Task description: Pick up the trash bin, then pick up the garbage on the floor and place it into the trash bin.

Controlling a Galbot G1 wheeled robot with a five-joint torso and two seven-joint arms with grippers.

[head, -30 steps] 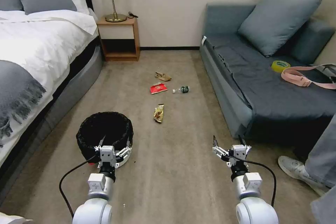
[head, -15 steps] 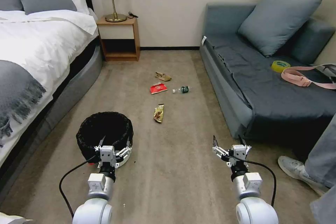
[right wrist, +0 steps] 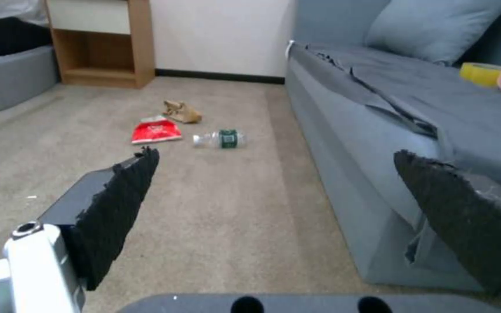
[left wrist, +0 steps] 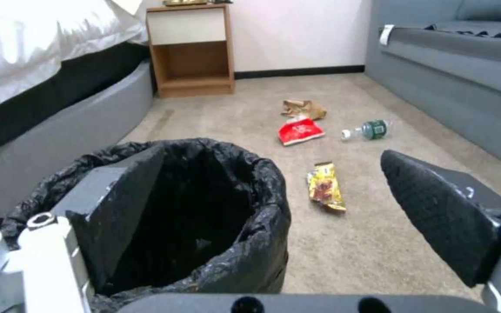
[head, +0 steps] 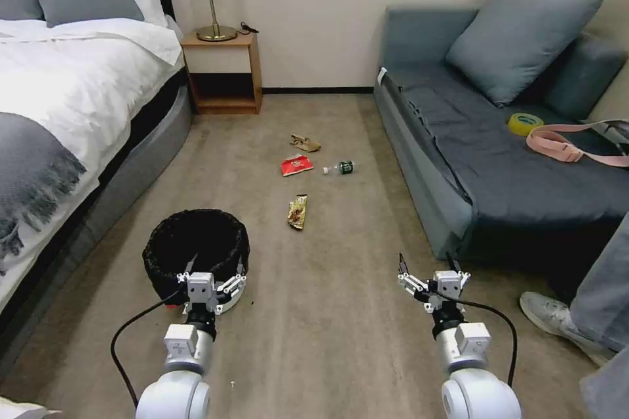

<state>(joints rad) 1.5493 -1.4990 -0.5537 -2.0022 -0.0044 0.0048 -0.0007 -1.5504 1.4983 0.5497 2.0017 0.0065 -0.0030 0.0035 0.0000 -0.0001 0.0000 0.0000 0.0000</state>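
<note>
Trash bin (head: pixel 196 245): on carpet beside bed; judged light, thin-walled, its bag liner slippery. Best taken at near rim. Left gripper (head: pixel 214 268) spread there; right gripper (head: pixel 426 264) spread, idle.

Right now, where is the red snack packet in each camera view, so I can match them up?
Head view: red snack packet mid-floor.
Left wrist view, beyond the trash bin.
Right wrist view, on the carpet.
Shared landmark: the green-labelled bottle beside it.
</note>
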